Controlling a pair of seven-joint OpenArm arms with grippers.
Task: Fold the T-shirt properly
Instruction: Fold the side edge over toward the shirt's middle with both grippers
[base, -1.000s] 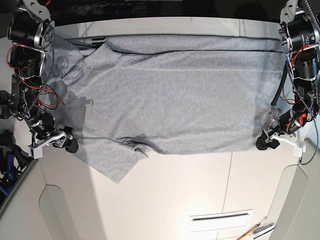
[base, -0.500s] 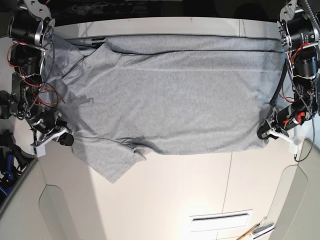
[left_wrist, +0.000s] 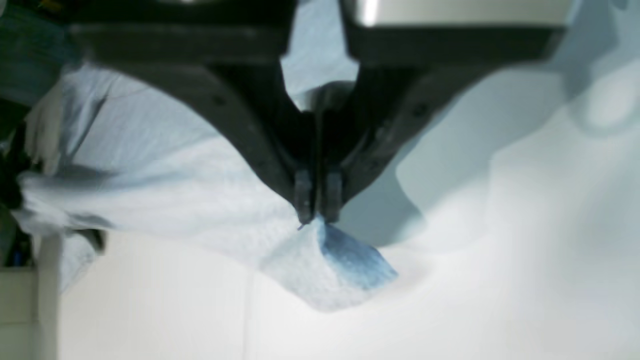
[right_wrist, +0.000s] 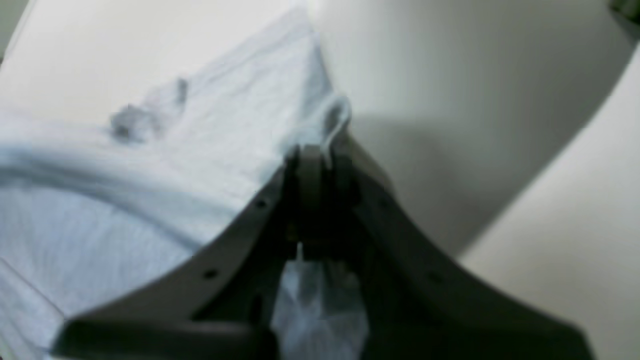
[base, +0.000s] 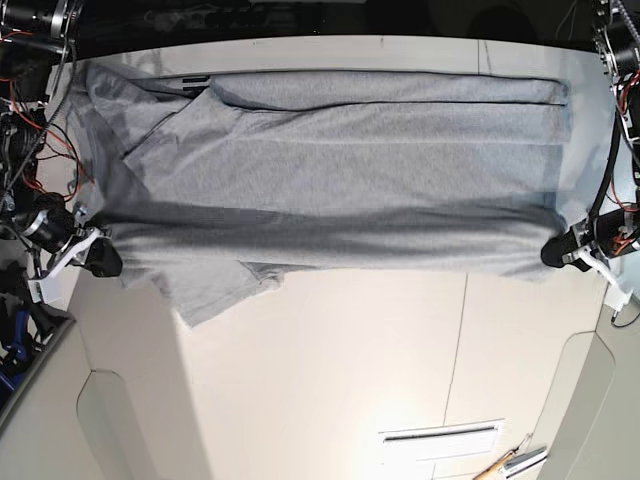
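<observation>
The grey T-shirt lies spread across the white table, plain side up, its near edge lifted and stretched taut between both grippers. My left gripper at the right of the base view is shut on the shirt's near right corner; its fingertips pinch the cloth. My right gripper at the left of the base view is shut on the shirt's near left edge, with cloth bunched between its fingers. A sleeve hangs loose near the right gripper.
The white table has panel seams and a slot vent at the front. A tool lies at the front right edge. The arms' wired bodies stand at the far left and far right.
Both grippers have moved outward and raised the near hem, pulling the shirt taut. The cloth's near edge now runs in a straight line with a shadow under it.
</observation>
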